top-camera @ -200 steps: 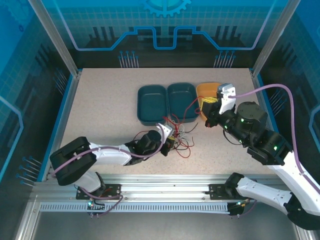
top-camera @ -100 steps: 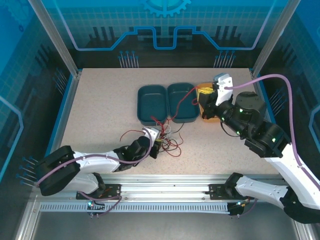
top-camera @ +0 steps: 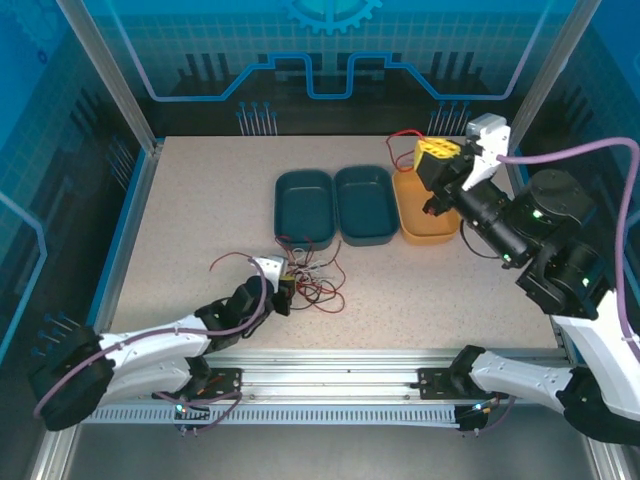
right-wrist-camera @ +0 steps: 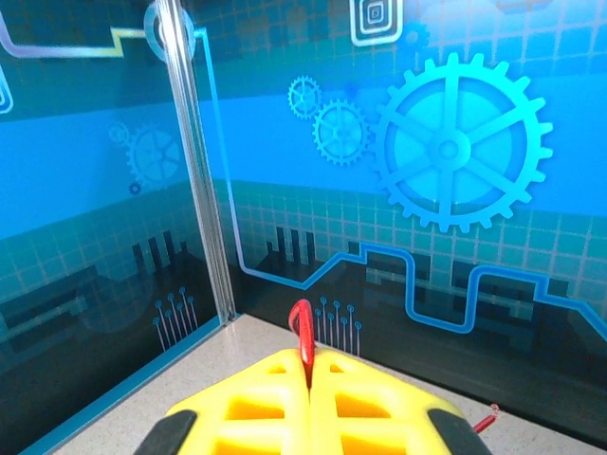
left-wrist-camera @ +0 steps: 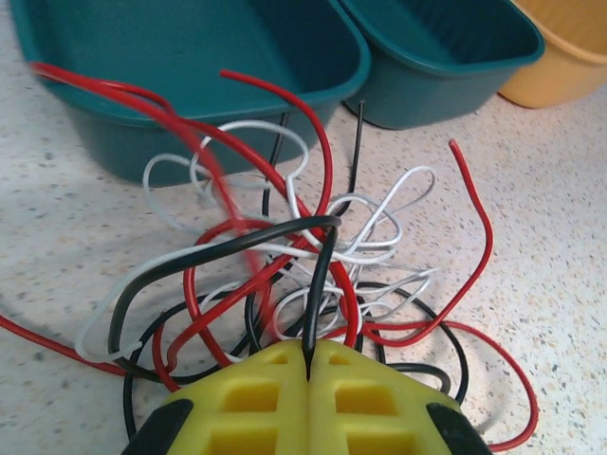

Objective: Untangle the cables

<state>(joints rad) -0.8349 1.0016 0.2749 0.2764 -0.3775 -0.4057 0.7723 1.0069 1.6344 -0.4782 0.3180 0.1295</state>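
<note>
Left gripper (top-camera: 284,291) is down low near the front of the counter (top-camera: 200,200), jaws pressed fully together on a black cable (left-wrist-camera: 318,275). The wrist view shows that strand pinched right at the seam between the yellow fingers, rising out of the heap. And what a heap: the cables (top-camera: 312,280) lie just beyond that gripper in one loose knot, red, white and black loops crossing over and under each other, white curls threaded through the red arcs, a few red ends straying out onto the counter. Over on the other side, the right gripper (top-camera: 437,160) is up high at the back right, jaws closed tight on a red cable (right-wrist-camera: 303,334) that pokes up between the fingertips. From overhead that red strand curls beside the gripper, well apart from the pile, and I can spot nothing linking the two. So by my reading one red cable is out and free, hanging above the yellow tray (top-camera: 420,218). Everything else is to come: the pile just in front of the teal tray (top-camera: 303,210) and the second teal tray (top-camera: 363,205) looks thoroughly snarled, and no tray holds a cable as far as the overhead view shows. Early days, I'd say: one strand separated, several left to tease apart, and the black one in hand looks the likely next candidate.
</note>
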